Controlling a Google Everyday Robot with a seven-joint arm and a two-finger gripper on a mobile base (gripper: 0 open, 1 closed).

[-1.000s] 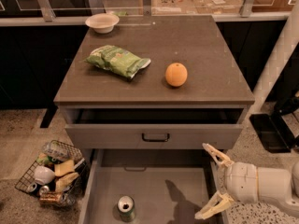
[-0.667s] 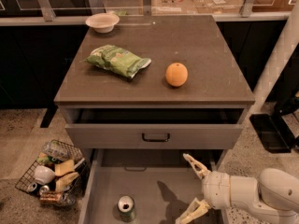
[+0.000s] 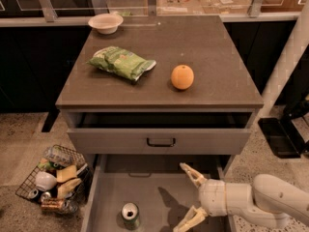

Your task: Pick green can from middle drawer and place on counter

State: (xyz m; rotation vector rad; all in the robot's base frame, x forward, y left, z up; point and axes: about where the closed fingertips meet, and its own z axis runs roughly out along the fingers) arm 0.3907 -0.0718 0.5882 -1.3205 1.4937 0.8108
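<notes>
The gripper point(image 3: 181, 197), fingers spread wide, has slid further left over the drawer point(image 3: 149, 190) than a second ago. The can point(image 3: 129, 214) stands upright near its left, untouched. Beyond on the counter point(image 3: 217, 52), the orange point(image 3: 182, 77) and bag point(image 3: 120, 62) lie unmoved.

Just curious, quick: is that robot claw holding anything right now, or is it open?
Gripper: open, holding nothing, low over the pulled-out drawer, to the right of the green can.
</notes>
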